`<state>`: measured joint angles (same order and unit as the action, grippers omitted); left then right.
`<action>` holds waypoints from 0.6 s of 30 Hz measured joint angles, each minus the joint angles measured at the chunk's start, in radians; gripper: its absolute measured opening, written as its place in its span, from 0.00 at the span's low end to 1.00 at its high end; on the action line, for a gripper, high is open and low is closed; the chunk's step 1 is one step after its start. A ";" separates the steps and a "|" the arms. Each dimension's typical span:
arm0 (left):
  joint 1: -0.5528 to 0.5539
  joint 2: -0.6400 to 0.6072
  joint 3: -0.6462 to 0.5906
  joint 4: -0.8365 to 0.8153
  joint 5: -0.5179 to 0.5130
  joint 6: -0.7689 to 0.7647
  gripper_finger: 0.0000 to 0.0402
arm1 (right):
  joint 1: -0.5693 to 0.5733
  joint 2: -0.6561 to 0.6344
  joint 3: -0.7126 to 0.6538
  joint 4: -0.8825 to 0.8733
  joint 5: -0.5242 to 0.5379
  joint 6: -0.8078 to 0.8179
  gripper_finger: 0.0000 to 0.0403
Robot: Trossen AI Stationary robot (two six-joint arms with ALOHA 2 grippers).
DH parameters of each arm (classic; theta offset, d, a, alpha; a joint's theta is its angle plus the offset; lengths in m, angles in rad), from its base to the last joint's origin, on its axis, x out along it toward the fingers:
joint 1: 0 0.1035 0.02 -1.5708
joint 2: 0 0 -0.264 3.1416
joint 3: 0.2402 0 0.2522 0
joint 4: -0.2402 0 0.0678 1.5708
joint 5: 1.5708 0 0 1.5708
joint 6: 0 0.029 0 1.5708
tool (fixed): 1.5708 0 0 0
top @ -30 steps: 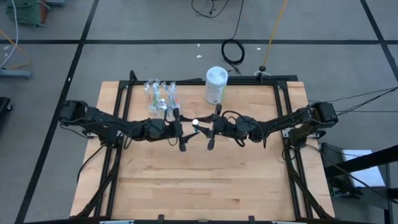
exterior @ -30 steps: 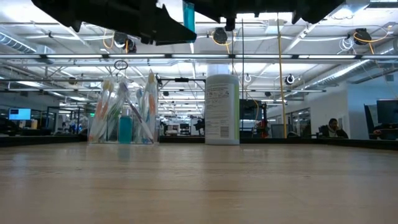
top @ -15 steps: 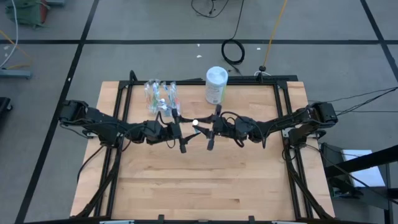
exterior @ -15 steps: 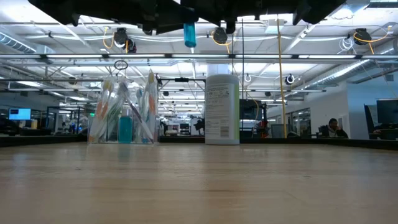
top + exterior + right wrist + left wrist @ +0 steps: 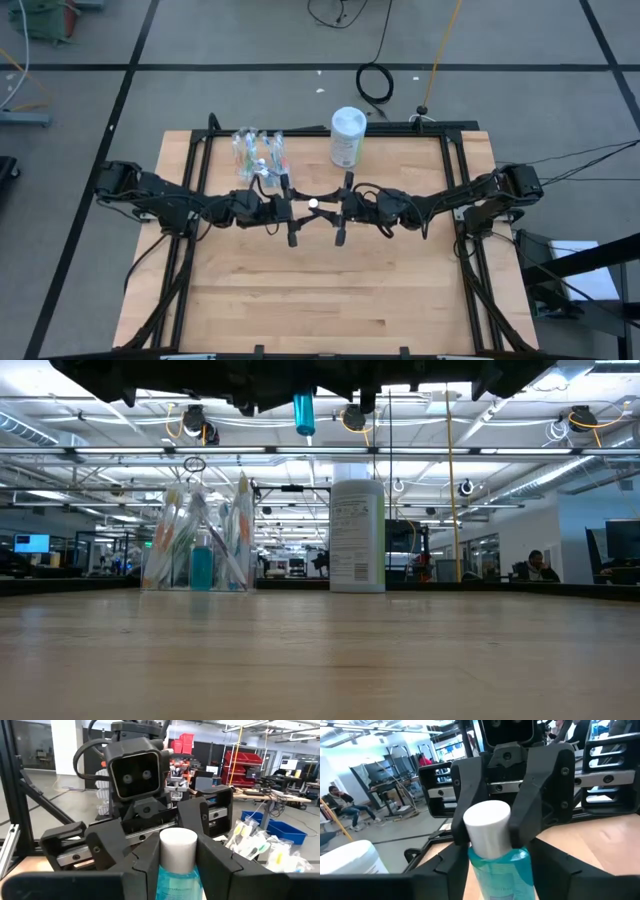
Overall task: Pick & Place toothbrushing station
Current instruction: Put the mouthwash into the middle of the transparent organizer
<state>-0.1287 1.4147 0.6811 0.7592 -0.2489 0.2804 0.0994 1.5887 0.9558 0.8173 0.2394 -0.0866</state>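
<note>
Even, bright overhead light falls on the desk [image 5: 320,290], with only faint, soft shadows under the arms. In the low view, ceiling lamps [image 5: 205,428] glare and the near desk surface blurs. Both wrist views show the white-capped tube [image 5: 490,827] soft and close, with straight frame lines bowing toward the edges.

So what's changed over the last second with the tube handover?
The left end effector has moved in toward the right end effector, and its fingers now flank the teal tube, which the right one keeps holding by its white-capped end. The cup of toothbrushes and the white canister have not moved.
</note>
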 joint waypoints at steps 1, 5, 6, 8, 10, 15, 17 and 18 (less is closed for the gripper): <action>0.000 0.000 0.000 -0.001 0.000 -0.004 0.44 | 0.000 0.000 0.000 0.000 -0.009 -0.003 0.25; 0.006 0.000 0.000 -0.001 0.005 -0.028 0.40 | -0.001 0.000 0.000 0.002 -0.026 -0.011 0.25; 0.007 0.000 0.000 -0.001 0.006 -0.032 0.40 | -0.001 0.000 0.000 0.001 -0.024 -0.013 0.25; 0.008 0.000 0.000 -0.002 0.007 -0.034 0.41 | -0.002 0.000 0.000 -0.001 -0.026 -0.015 0.25; 0.008 0.000 0.000 -0.003 0.010 -0.033 0.42 | -0.002 0.000 0.000 -0.001 -0.027 -0.015 0.25; 0.008 0.000 0.000 -0.005 0.012 -0.032 0.43 | -0.002 0.000 0.000 -0.002 -0.029 -0.012 0.25; 0.008 0.000 0.000 -0.005 0.012 -0.035 0.42 | -0.002 0.000 0.000 -0.001 -0.029 -0.012 0.26; 0.008 0.000 0.000 -0.005 0.012 -0.038 0.41 | -0.002 0.000 0.000 -0.001 -0.029 -0.012 0.27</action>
<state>-0.1207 1.4147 0.6811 0.7543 -0.2371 0.2423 0.0975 1.5887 0.9558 0.8162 0.2106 -0.0990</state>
